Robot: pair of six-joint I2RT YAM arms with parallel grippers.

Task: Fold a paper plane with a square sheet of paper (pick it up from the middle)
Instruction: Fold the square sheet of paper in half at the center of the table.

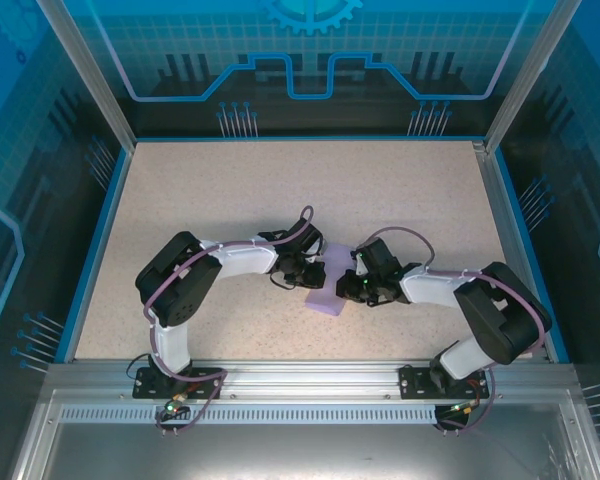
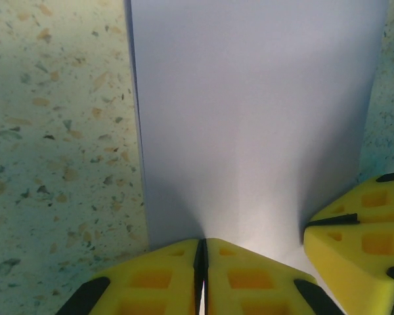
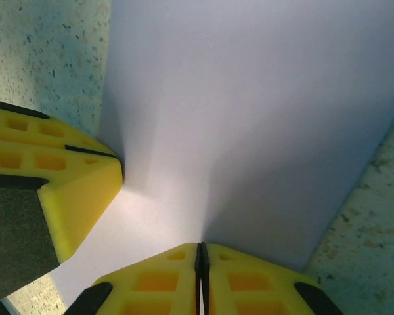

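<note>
My left gripper (image 2: pixel 202 246) has its yellow fingers (image 2: pixel 159 279) pressed together on the near edge of the lavender sheet of paper (image 2: pixel 249 118). My right gripper (image 3: pixel 201 248) is pinched closed on the same sheet from the opposite side, and each wrist view catches the other gripper touching the paper close by. The sheet lies on the speckled table (image 1: pixel 380 190) between my two arms, a little toward the front, and its left edge shows a doubled layer in the left wrist view.
</note>
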